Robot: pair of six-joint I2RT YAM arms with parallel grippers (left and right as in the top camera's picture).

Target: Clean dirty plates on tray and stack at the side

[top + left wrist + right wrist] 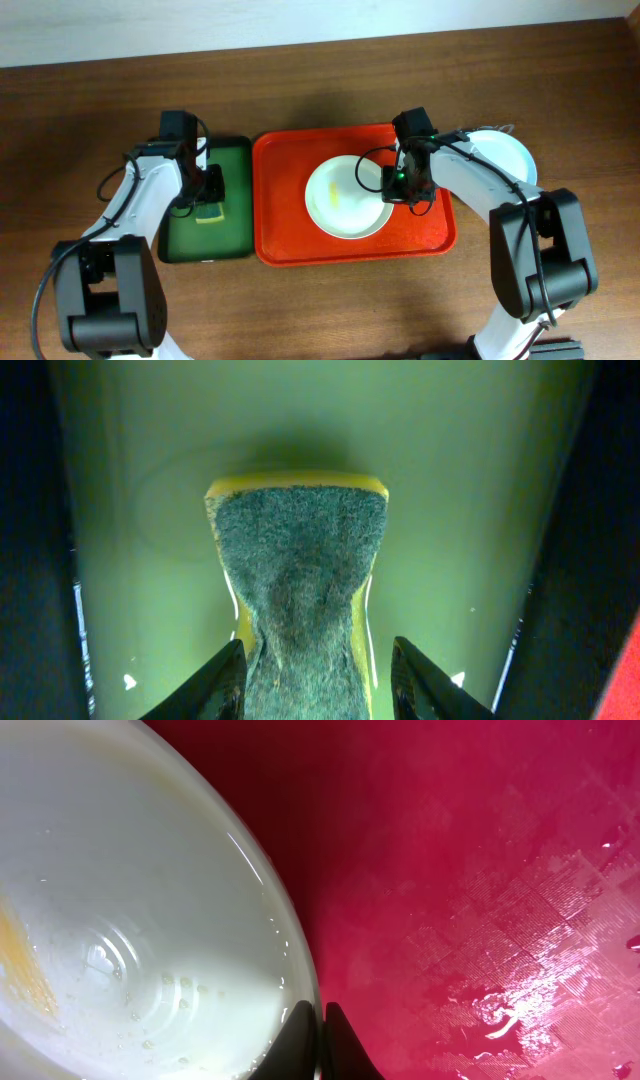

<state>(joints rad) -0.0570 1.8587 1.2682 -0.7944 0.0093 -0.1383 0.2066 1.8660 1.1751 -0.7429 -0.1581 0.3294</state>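
Observation:
A pale plate (340, 200) with a yellowish smear lies on the red tray (285, 215). My right gripper (405, 187) is shut on its right rim. In the right wrist view the fingers (322, 1020) pinch the plate's edge (120, 900) above the wet tray floor (480, 870). A second pale plate (510, 152) lies on the table right of the tray, partly behind my right arm. A third plate is not in view. My left gripper (210, 190) is open low over a green-topped yellow sponge (300, 550), one finger (315, 650) on each side.
The sponge (210, 213) lies in a smaller dark green tray (235, 165) holding water, directly left of the red tray; its floor shows in the left wrist view (470, 480). The table (100, 90) is brown wood.

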